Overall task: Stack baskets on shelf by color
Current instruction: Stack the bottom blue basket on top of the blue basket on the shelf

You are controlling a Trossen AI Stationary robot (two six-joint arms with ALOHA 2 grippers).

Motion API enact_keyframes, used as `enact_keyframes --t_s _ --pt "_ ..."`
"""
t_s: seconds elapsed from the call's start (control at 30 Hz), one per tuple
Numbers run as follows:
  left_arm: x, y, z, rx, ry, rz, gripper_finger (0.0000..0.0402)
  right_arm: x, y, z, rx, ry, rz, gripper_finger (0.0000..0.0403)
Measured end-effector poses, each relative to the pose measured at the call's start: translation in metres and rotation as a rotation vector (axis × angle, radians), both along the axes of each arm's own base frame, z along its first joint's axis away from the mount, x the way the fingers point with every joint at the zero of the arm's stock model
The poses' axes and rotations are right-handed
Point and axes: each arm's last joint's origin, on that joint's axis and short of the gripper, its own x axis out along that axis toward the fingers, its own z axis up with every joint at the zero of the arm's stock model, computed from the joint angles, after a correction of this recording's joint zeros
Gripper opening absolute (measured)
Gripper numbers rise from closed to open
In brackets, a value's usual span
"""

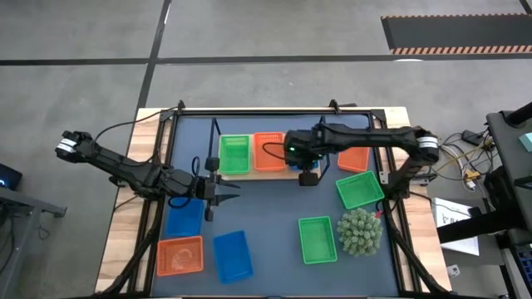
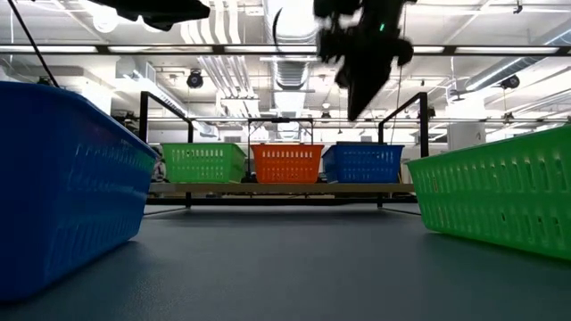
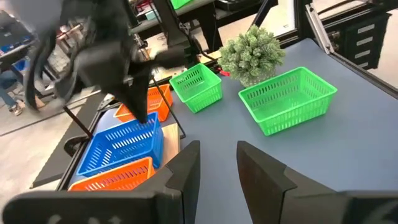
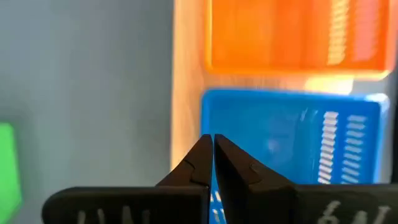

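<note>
Landmark: your shelf (image 1: 274, 173) (three baskets on it).
Near it: plant ball (image 1: 359, 231) between two loose green baskets (image 1: 317, 239).
Left gripper (image 1: 218, 191): released, empty, beside shelf.
Right gripper (image 4: 213, 144): clenched, empty, over the shelf's blue basket (image 4: 292, 134), blocking it from above.

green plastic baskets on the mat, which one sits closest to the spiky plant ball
The green perforated plastic basket lying just left of the round spiky green plant ball, almost touching it. The other loose green basket sits farther back, above the ball in the high view.
</note>
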Motion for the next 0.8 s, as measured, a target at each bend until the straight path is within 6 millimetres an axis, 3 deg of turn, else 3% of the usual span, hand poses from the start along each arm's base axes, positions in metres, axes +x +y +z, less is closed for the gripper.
enact_keyframes --t_s 0.17,0.47,0.8 --pt "0.001 0.000 0.001 -0.006 -0.016 0.006 0.0089 -0.018 0.040 0.018 0.009 -0.232 0.067 0.0009" --pt "0.003 -0.001 -0.002 -0.196 -0.005 0.061 0.0089 -0.072 0.109 0.009 -0.102 -0.524 0.144 0.0009" --pt "0.035 -0.017 -0.027 -0.475 0.098 0.168 0.0088 -0.111 0.138 -0.001 -0.103 -0.729 0.280 0.0009"
